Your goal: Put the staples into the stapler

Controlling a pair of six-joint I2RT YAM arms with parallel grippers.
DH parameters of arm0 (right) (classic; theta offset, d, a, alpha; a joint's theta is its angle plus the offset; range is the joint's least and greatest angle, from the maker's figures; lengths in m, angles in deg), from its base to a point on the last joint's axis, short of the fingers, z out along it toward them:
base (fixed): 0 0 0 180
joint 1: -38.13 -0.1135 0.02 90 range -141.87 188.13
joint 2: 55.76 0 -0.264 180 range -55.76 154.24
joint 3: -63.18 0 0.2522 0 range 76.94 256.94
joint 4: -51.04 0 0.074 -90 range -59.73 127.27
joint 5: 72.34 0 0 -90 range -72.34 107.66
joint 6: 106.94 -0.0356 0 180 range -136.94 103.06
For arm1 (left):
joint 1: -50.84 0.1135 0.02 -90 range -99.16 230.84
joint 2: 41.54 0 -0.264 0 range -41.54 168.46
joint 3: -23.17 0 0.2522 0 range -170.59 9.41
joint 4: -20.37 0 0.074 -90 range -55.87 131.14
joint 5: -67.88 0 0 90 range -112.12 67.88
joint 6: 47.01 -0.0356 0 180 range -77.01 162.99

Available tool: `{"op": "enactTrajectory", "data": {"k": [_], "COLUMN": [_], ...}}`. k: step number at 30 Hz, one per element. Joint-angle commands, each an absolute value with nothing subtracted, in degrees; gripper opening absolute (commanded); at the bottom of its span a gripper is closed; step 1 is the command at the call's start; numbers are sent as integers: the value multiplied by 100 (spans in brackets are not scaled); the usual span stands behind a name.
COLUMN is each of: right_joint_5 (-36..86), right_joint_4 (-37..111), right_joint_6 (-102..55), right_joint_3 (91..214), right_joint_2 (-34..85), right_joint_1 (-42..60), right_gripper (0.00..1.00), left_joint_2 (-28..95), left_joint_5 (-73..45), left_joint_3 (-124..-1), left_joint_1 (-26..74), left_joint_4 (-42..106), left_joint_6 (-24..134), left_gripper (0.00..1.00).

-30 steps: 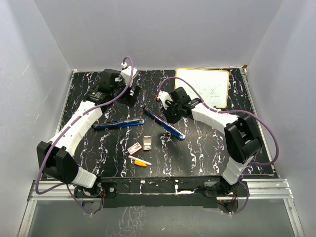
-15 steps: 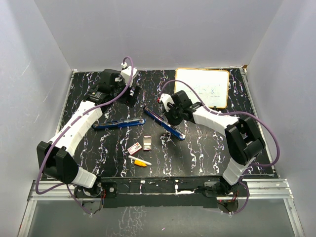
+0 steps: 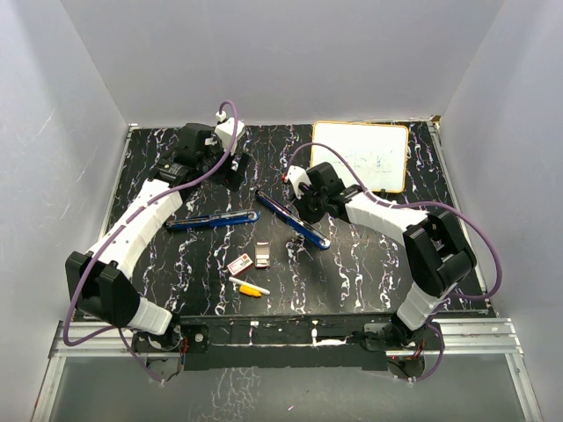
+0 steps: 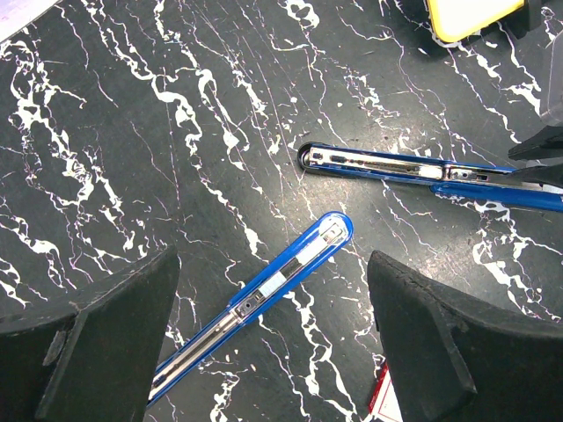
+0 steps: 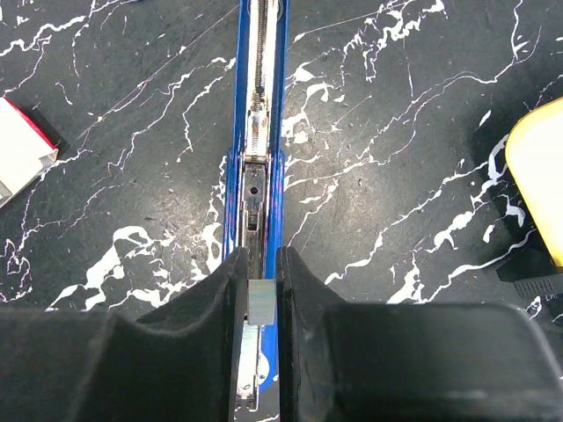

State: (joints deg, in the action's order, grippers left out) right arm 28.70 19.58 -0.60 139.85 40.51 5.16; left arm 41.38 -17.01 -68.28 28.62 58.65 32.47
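Left gripper (image 4: 273,259) is hanging wide open, gripping nothing. A blue stapler part (image 4: 290,272) is lying below and between its jaws. The staple box (image 3: 238,264) is sitting well apart from both grippers. Right gripper (image 5: 261,259), almost closed, is pinching a staple strip (image 5: 261,303) directly over the second stapler part (image 5: 262,132).
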Motion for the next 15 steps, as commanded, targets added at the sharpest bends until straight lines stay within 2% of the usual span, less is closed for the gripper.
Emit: {"op": "enactTrajectory", "data": {"k": [1, 15], "right_joint_5": [2817, 2820], "right_joint_4": [2345, 2591], "right_joint_6": [-107, -95], "right_joint_3": [13971, 13822], "right_joint_2": [3812, 3846], "right_joint_1": [481, 447], "right_gripper": [11, 11], "left_joint_2": [3834, 3821], "left_joint_5": [-1640, -1640], "left_joint_3": [-6978, -6978], "left_joint_1": [2905, 2909], "left_joint_4": [5936, 5945], "left_joint_6": [3195, 3195], "left_gripper": [86, 86]}}
